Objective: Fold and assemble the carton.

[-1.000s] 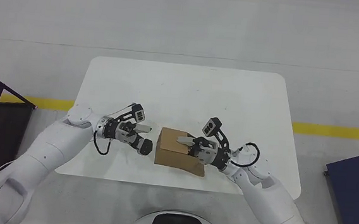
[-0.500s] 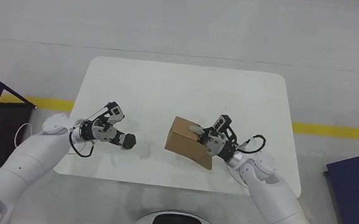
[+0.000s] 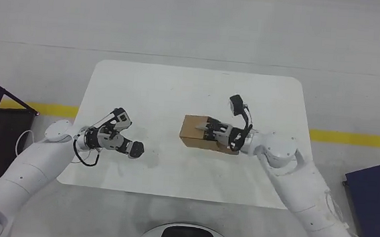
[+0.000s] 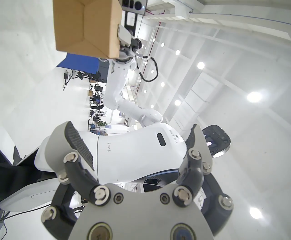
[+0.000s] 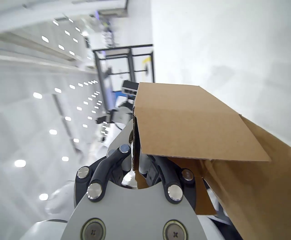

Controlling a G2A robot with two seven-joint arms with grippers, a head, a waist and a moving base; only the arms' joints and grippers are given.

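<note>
1. The cardboard carton [image 3: 194, 129] lies near the middle of the white table [image 3: 179, 91], perhaps slightly lifted.
2. The right gripper [image 3: 210, 131] clamps one carton wall.
3. The left gripper [image 3: 136, 149] hovers well apart, fingers spread, empty.

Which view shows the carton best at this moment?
The top view: the whole carton shows against the table, with the right gripper at its side. The left wrist view looks at its closed end from afar, cut off at the edge. The right wrist view, close up, shows one panel and some flaps.
</note>
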